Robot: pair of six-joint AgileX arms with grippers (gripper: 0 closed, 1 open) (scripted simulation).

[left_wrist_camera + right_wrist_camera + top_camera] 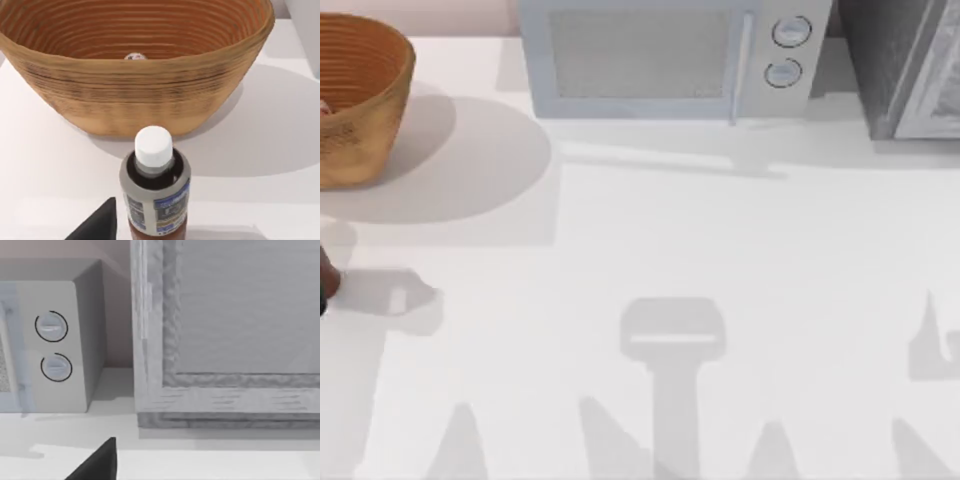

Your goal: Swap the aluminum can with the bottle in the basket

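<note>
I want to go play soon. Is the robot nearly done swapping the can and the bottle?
Hard to say. The bottle stands on the table outside the basket, and a pale top, probably the aluminum can, peeks from inside. In hand: the left end effector sits close by the bottle. If the bottle must go in, both moves are left. The right end effector waits by the microwave.

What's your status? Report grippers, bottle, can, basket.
Left gripper near bottle, fingers unclear. Bottle upright on table, outside basket. Can peeking inside basket. Nothing between bottle and basket.
</note>
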